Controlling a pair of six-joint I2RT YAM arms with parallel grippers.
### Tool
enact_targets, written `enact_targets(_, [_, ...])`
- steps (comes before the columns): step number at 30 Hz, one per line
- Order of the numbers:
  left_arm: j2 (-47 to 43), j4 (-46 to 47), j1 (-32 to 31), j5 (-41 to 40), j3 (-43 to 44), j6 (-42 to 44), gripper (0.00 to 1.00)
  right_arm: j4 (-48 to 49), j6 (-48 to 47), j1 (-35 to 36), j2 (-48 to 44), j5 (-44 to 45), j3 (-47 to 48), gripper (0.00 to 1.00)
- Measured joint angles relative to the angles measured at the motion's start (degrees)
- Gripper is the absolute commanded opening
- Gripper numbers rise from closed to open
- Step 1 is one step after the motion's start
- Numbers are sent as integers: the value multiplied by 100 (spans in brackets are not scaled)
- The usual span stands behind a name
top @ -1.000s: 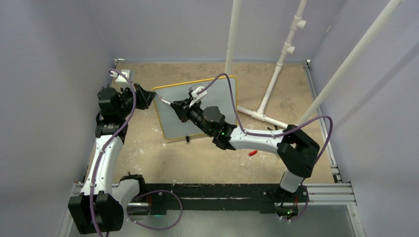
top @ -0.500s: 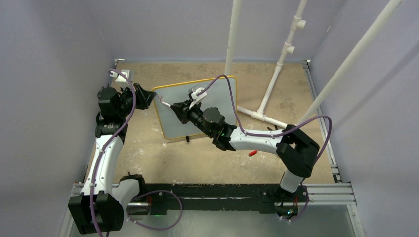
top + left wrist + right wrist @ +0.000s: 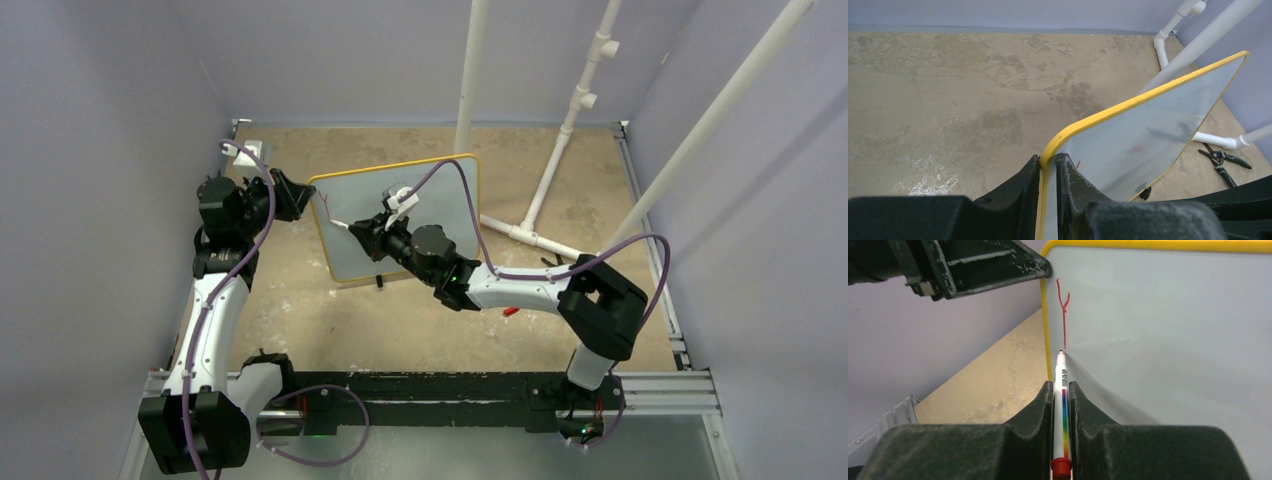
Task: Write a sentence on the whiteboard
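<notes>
Clamping the whiteboard's (image 3: 445,195) yellow frame at a rounded corner, the left gripper (image 3: 1048,162) holds the smooth, glossy panel tilted up off the scuffed tan table (image 3: 400,330). The board's long edge runs away from those fingers. The right gripper (image 3: 1061,390) is closed on a slim rainbow-striped marker (image 3: 1063,405) whose red tip touches the board's face just inside the frame, below a red Y-shaped stroke (image 3: 1064,315).
</notes>
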Motion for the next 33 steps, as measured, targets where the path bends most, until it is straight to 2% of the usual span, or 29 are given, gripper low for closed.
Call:
enact_targets(9, [0,7,0,2,-2,0,11,90,-4,2,-417,28,-24,0])
enact_targets(33, [0,13,26,13,-2,-2,10,2,-48,-118,-232,313,48,0])
